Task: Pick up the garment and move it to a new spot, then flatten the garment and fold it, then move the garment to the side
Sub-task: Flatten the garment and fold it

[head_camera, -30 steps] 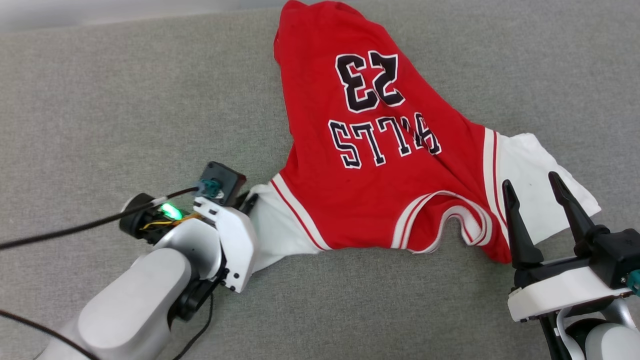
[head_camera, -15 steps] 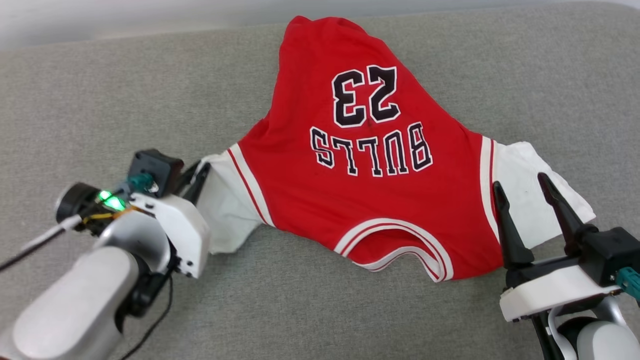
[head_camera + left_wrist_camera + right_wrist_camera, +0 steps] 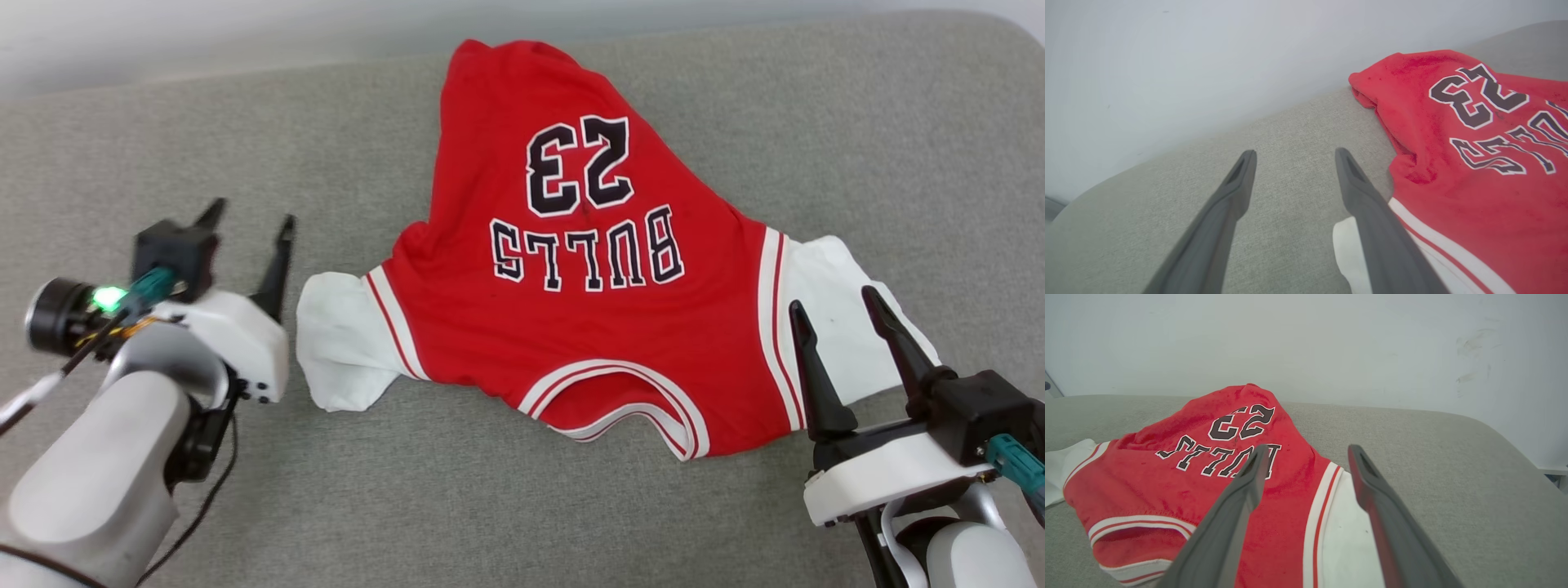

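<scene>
Garment looks limp and light; grasp a white sleeve. Left hand and right hand both open.

**One print in two lines: "BULLS" and "23"**

All the readable lettering stands on the red body of the garment; the word "BULLS" is in black block capitals with a white outline; just beyond it stands the number "23", in the same black-and-white lettering but larger; both read upside down in the head view; the left wrist view shows "23" whole, with the word cut off at the picture's edge; the right wrist view shows "23" whole and the word partly covered.
</scene>
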You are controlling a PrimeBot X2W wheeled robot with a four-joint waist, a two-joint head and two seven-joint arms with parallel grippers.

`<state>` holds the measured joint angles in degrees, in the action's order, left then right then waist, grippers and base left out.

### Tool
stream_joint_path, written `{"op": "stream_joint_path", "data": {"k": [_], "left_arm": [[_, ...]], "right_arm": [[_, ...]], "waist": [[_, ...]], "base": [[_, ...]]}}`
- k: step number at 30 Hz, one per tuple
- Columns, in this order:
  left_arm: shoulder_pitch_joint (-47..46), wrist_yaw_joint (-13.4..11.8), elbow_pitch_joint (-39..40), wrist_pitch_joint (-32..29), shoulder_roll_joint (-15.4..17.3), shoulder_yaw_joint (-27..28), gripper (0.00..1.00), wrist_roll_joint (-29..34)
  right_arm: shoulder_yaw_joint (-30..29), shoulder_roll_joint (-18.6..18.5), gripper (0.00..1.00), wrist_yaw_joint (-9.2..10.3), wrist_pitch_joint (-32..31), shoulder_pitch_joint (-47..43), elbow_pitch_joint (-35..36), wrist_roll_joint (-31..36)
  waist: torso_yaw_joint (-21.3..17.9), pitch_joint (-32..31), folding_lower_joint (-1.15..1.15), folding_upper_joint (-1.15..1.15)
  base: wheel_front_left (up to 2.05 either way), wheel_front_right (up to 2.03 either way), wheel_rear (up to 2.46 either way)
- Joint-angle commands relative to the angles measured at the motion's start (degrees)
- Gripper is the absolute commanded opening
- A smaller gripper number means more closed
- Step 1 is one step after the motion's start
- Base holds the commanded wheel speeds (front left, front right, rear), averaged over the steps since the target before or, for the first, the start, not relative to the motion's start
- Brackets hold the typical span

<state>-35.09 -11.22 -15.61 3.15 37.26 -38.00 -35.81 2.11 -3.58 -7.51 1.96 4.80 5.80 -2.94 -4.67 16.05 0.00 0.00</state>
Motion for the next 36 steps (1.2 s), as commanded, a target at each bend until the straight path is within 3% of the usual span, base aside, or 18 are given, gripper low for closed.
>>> {"op": "stream_joint_path", "data": {"k": [1,6,11,17,24,28,36], "left_arm": [[1.55,-1.14,-0.58,2.54,0.22,1.19,1.00,0.05],[5.66,-4.07,0.88,9.09,0.42,5.62,1.00,-2.26],[11.98,-5.08,5.98,10.27,1.07,9.70,1.00,-7.15],[19.15,-5.62,14.73,1.56,3.25,8.13,1.00,-12.38],[22.65,-8.93,24.39,-8.16,4.09,3.79,1.00,-13.70],[21.72,-9.53,25.40,-11.57,5.07,2.17,1.00,-13.03],[17.55,-8.68,21.52,-15.08,3.25,0.45,1.00,-12.91]], "right_arm": [[-0.17,0.13,1.00,0.04,0.02,0.17,-0.13,0.52],[-0.39,-0.03,1.00,0.04,-0.29,-0.75,-0.31,0.23],[-0.79,-0.05,1.00,0.04,-0.29,-1.49,-0.07,-0.16],[-1.02,0.03,1.00,0.04,-0.61,-2.35,0.32,-0.51],[-1.11,0.11,1.00,0.04,-0.68,-2.36,0.77,-0.55],[-0.83,0.18,1.00,0.04,-0.74,-1.76,0.96,-0.43],[-0.69,0.25,1.00,0.04,-0.44,-0.95,1.10,-0.29]], "waist": [[0.49,-0.95,0.00,0.00],[1.42,-3.41,0.00,0.00],[2.15,-4.83,0.00,0.00],[2.43,-4.85,0.00,0.00],[2.31,-3.39,0.00,0.00],[2.10,-2.09,0.00,0.00],[1.48,0.99,0.00,0.00]], "base": [[0.00,0.00,0.00],[0.00,0.00,0.00],[0.00,0.00,0.00],[0.00,0.00,0.00],[0.00,0.00,0.00],[0.00,0.00,0.00],[0.00,0.00,0.00]]}}
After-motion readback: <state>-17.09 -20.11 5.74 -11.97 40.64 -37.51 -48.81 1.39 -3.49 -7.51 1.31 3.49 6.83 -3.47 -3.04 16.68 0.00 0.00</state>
